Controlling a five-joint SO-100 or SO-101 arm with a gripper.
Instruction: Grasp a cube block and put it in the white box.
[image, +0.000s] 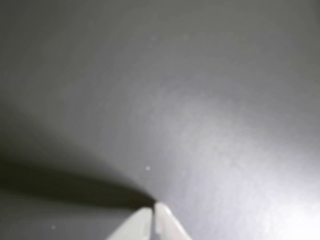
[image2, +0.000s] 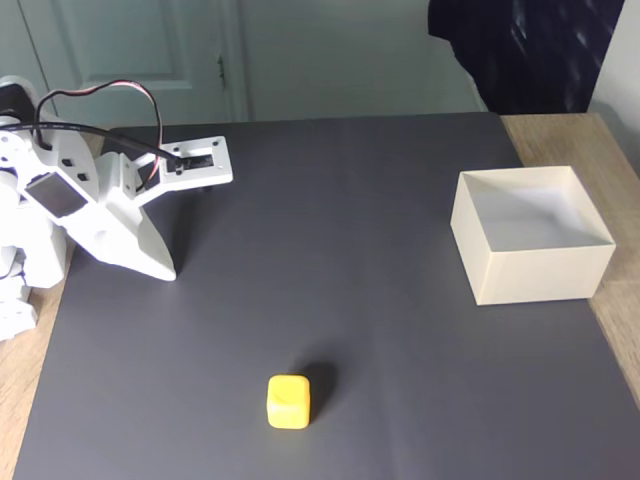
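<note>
Pincer (image2: 165, 272) tips rest down against the dark mat (image2: 330, 250) at the left of the fixed view, well apart from both the cube and the box. From this angle I can make out the white wedge of the fingers pointing down, but not the gap between them. The wrist view settles that: the two pale fingertips (image: 162, 212) meet at a point at the bottom edge of that picture, drawn together with only a thin seam between them and nothing held, and they throw a dark shadow off to the left over the grey surface.

The fixed view gives the wider room. The mat covers most of the wooden worktop (image2: 610, 320), whose bare wood shows along the right edge and at the lower left corner. The white arm (image2: 70, 215) stands at the left, with red and black cables looping over its top.

The white box (image2: 535, 275) sits at the right side of the mat, open upward, its cream walls upright. Its pale floor is bare, with a soft shadow across one corner of the inside.

The cube block (image2: 289, 402) lies on the mat near the bottom edge, about midway across, bright yellow, flat on one face, outside the box and untouched by the arm.
</note>
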